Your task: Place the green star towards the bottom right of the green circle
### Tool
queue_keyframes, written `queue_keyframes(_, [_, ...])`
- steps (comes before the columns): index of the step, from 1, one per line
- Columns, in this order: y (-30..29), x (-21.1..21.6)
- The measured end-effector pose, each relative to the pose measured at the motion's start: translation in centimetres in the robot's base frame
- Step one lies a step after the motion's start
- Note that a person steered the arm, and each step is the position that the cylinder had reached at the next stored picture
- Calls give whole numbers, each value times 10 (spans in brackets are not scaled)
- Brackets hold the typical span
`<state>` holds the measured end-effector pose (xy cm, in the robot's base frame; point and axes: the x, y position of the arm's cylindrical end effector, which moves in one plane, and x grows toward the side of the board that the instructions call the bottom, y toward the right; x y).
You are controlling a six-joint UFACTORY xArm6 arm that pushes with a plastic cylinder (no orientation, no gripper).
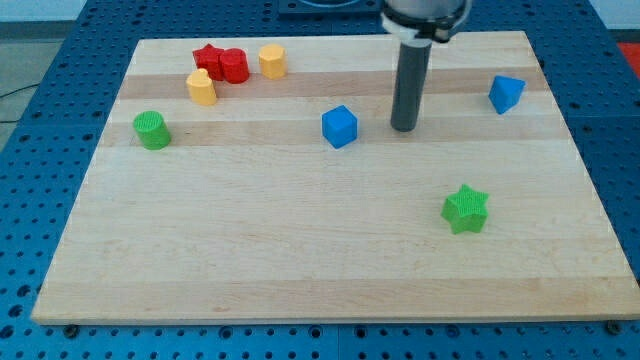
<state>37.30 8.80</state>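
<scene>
The green star [465, 209] lies at the view's right, below the middle of the wooden board [300, 260]. The green circle [152, 130] stands far off at the view's left edge. My tip [404, 128] rests on the board above and to the left of the green star, apart from it, and just right of the blue cube [339, 126]. The rod rises straight up from the tip to the arm at the view's top.
A red star [207, 58] and a red cylinder [234, 65] touch at the view's top left, with a yellow block [202, 87] below them and a yellow hexagon [272, 61] to their right. A blue block [506, 94] sits at the right.
</scene>
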Motion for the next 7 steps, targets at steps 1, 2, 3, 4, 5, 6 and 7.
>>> queue_keyframes(1, [-87, 16])
queue_keyframes(2, [-169, 20])
queue_keyframes(3, [-150, 25])
queue_keyframes(4, [-161, 55])
queue_keyframes(5, [-236, 56])
queue_keyframes(6, [-226, 41])
queue_keyframes(7, [-114, 15])
